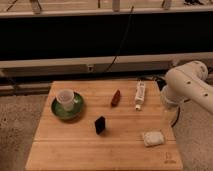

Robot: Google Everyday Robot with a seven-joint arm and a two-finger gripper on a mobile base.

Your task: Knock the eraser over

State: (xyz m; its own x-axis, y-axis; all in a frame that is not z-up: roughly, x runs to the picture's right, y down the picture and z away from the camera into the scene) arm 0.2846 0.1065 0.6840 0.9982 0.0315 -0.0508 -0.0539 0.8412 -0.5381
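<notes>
The single camera view looks down on a light wooden slatted table (60, 150) standing on a speckled floor, with a dark wall and pale rails behind it. The small matte black rectangular eraser (100, 125) stands upright near the middle of the table, touching nothing. To its left and farther back is a round green plate (56, 112) with a white cup (65, 99) on it. Behind the eraser and slightly to its right lies a reddish-brown tapered object (116, 98), and to the right of that a white tube (140, 95) lies lengthwise. A pale square sponge (152, 138) lies near the front right corner. The robot's white rounded arm (187, 85) hangs over the table's right edge, well apart from the eraser. The gripper shows only faintly in this view, as a pale, see-through shape below the wrist, so I cannot tell whether it is spread or pressed together.
</notes>
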